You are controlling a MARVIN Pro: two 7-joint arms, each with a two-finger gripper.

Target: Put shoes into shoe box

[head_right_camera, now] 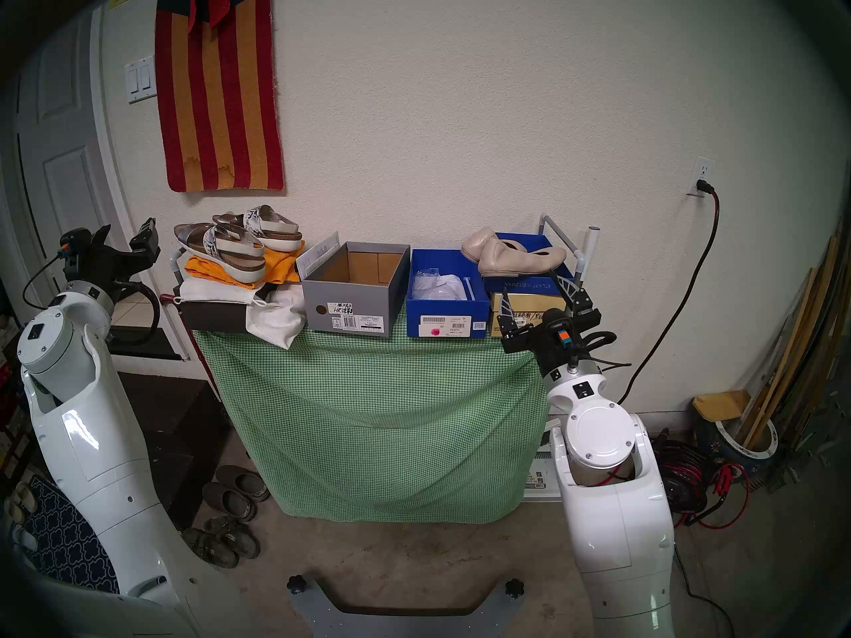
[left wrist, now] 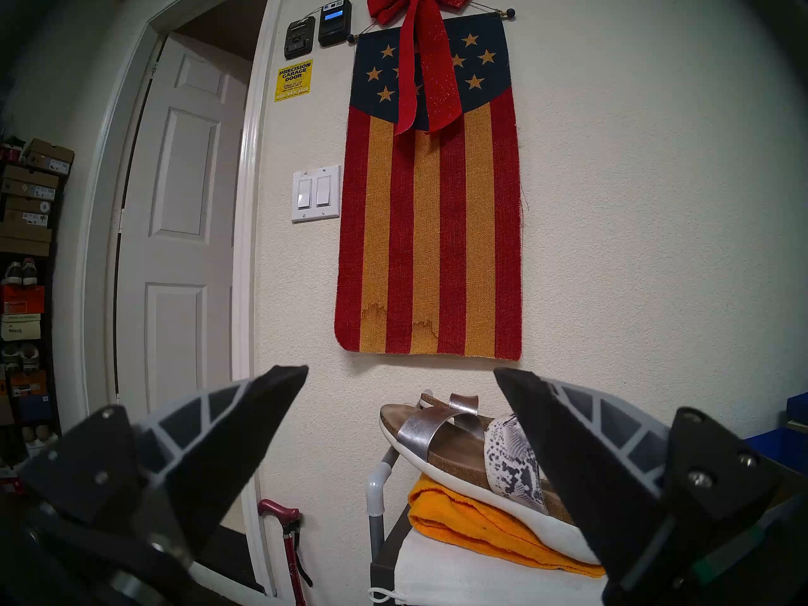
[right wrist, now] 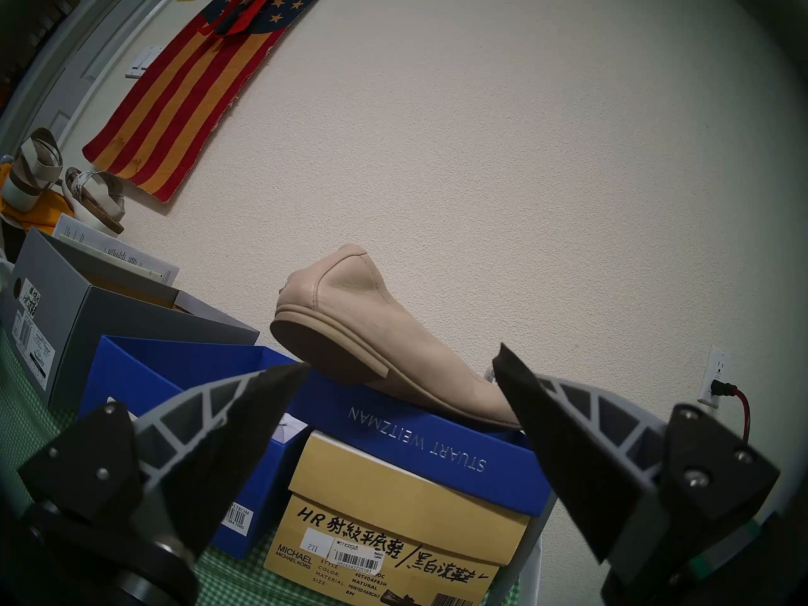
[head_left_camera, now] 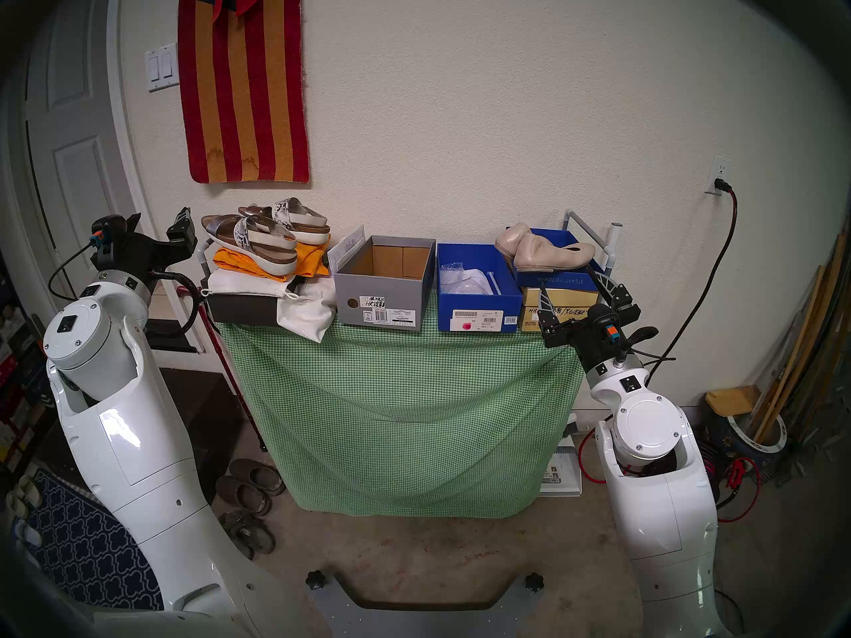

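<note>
Two white-soled sandals [head_left_camera: 267,239] with silver and snakeskin straps lie on an orange cloth [head_left_camera: 239,262] at the table's left end. My left gripper [left wrist: 400,373] hangs open and empty just left of them. Two beige flats [head_left_camera: 545,252] rest on a blue lid [head_left_camera: 552,278] at the right end, one heel overhanging. Just in front of and below them my right gripper [head_left_camera: 573,287] is open and holds nothing. An open grey shoe box [head_left_camera: 384,296] and an open blue shoe box [head_left_camera: 476,303] with white wrapping inside stand side by side in the middle.
White dust bags [head_left_camera: 304,312] and a dark box [head_left_camera: 239,308] lie under the orange cloth. A tan box [right wrist: 406,517] carries the blue lid. A green checked cloth [head_left_camera: 400,407] drapes the table front. Grey pipe posts [head_left_camera: 612,245] rise at the right end. Worn clogs [head_left_camera: 251,489] sit on the floor.
</note>
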